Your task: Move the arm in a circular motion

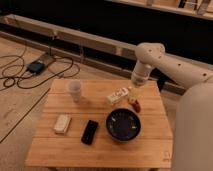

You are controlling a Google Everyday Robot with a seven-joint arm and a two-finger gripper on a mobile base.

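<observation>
- Cables [15, 75] lie in loops on the floor at the far left, with a small dark device [36, 66] among them.
- A wooden table [65, 152] fills the middle of the view.
- A pale cup [74, 90] stands upright near the table's back left corner.
- A pale block [62, 123] lies flat on the left front part of the table.
- A flat black slab [90, 131] lies just right of the block, apart from it.
- A dark bowl [123, 124] sits right of centre, toward the front.
- A white packet [118, 95] lies at a slant behind the bowl.
- A small red item [135, 104] sits just right of the packet, near the bowl's back rim.
- The gripper [135, 92] is the small tan tip pointing down over the back right part of the table. It sits by the packet's right end and just behind the red item.
- Whether the gripper touches either thing cannot be told, nor whether it is spread or closed.
- The arm [165, 64] climbs from the gripper to a rounded joint above the table's back edge. From there it runs right and down, so it lies above and to the right of the gripper.
- The arm meets the broad cream body [195, 130] at the right edge.
</observation>
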